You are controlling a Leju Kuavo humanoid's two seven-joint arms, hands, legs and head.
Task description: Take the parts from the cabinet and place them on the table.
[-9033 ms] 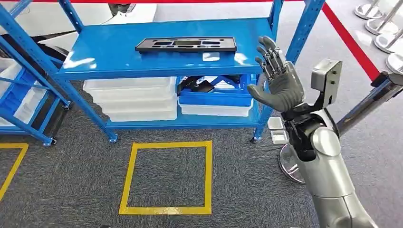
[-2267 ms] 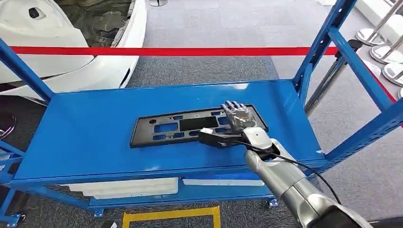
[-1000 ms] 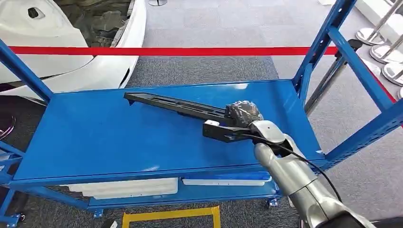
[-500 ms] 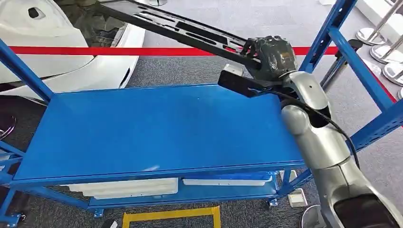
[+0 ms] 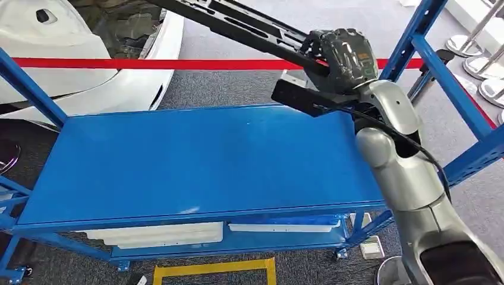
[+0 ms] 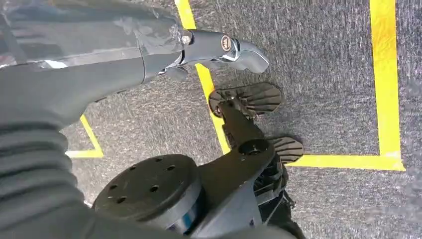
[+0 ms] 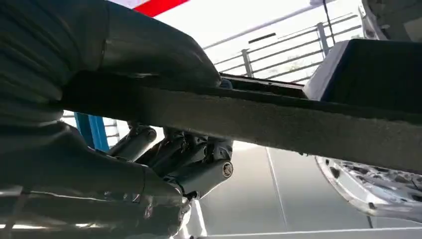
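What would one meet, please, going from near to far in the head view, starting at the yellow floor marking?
Yellow floor marking → white bins on the lower shelf → blue top shelf → red barrier tape → white car body.

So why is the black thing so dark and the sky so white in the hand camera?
In the right wrist view bright backlight washes out the background, leaving the black part and right hand in silhouette; in the head view the blue shelf shows only soft glare.
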